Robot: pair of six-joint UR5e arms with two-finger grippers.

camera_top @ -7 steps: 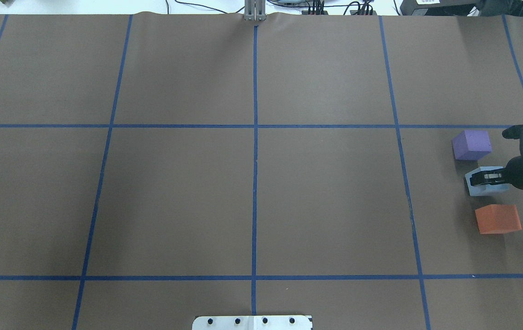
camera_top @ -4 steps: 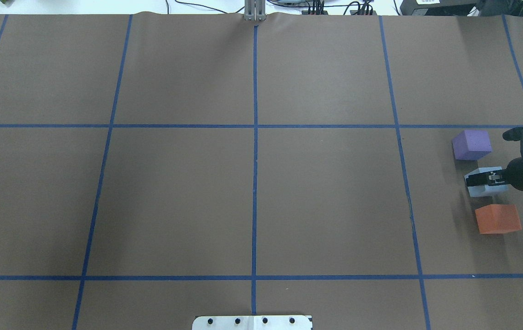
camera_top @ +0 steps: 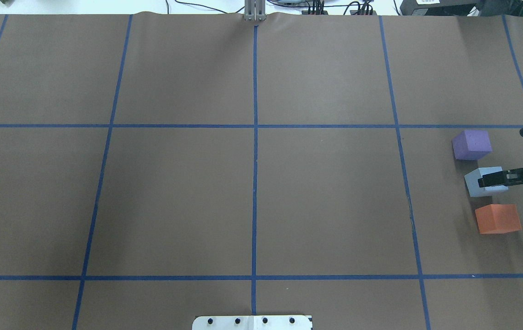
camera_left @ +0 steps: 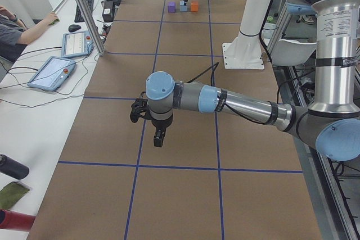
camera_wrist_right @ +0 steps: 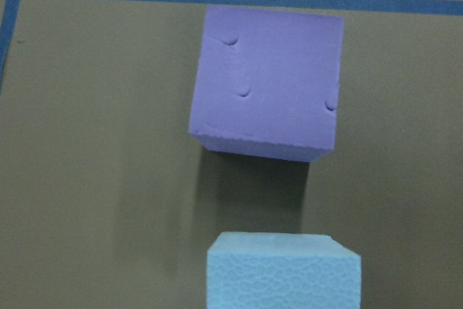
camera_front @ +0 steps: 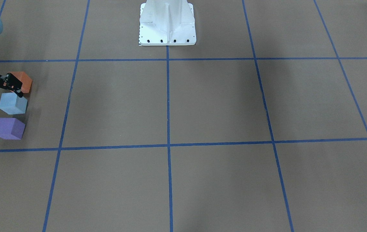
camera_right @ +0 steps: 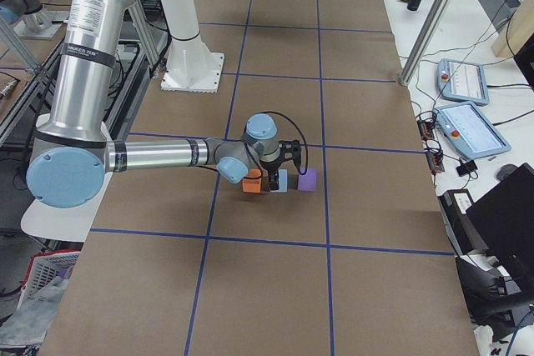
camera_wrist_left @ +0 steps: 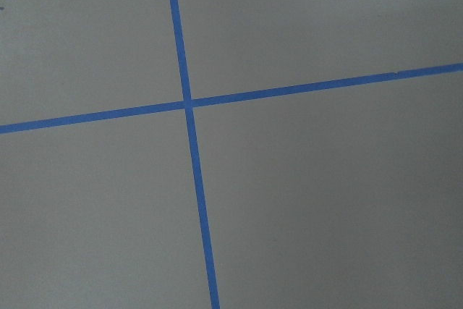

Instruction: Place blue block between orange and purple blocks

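The light blue block point(camera_top: 475, 187) sits on the brown table between the purple block point(camera_top: 471, 144) and the orange block point(camera_top: 497, 219), with a small gap on each side. My right gripper point(camera_top: 488, 181) hovers just above the blue block, open and holding nothing. In the front-facing view its fingers point(camera_front: 15, 87) are spread over the blue block point(camera_front: 12, 104), with the orange block point(camera_front: 25, 82) behind and the purple block point(camera_front: 9, 128) in front. The right wrist view shows the purple block point(camera_wrist_right: 266, 81) and the blue block's top point(camera_wrist_right: 282, 273). My left gripper point(camera_left: 159, 139) shows only in the left side view; it is open and empty.
Blue tape lines point(camera_top: 255, 126) divide the table into squares. The robot's white base point(camera_front: 167, 22) stands at mid-table on the robot's side. The three blocks lie near the table's right end. The left wrist view shows only a tape crossing point(camera_wrist_left: 187, 103).
My right gripper has drawn back toward the right edge and lifted off the blue block. The blue block stays in place between the purple and orange blocks.
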